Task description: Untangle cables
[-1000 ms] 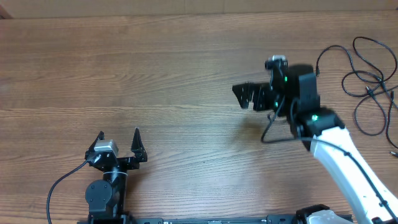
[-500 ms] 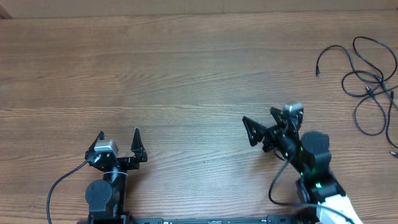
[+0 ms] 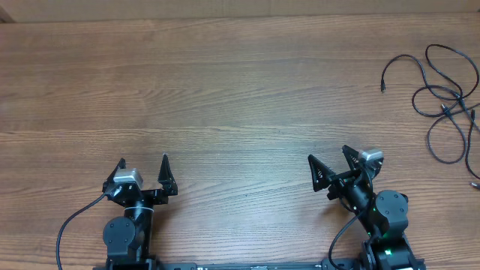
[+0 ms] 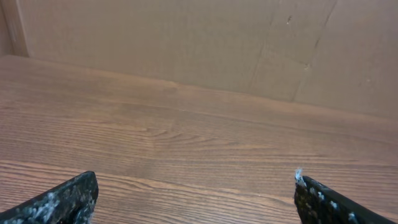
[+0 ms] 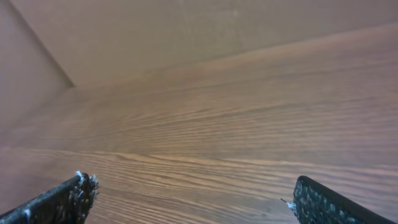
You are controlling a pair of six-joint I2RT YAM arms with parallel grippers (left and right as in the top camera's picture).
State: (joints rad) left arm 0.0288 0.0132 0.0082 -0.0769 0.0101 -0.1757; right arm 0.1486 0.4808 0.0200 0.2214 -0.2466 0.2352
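Cables (image 3: 442, 111) far right, loose overlapping loops — untangling looks unfinished; left gripper (image 3: 143, 160) and right gripper (image 3: 328, 154) near side, wide open, empty.

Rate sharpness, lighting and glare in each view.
Overhead: even light, no glare, cables crisp, only faint shadows. Left wrist: table grain sharp, left tool cropped at the frame bottom. Right wrist: tilted view, warmer cast, right tool cropped, far wall featureless.
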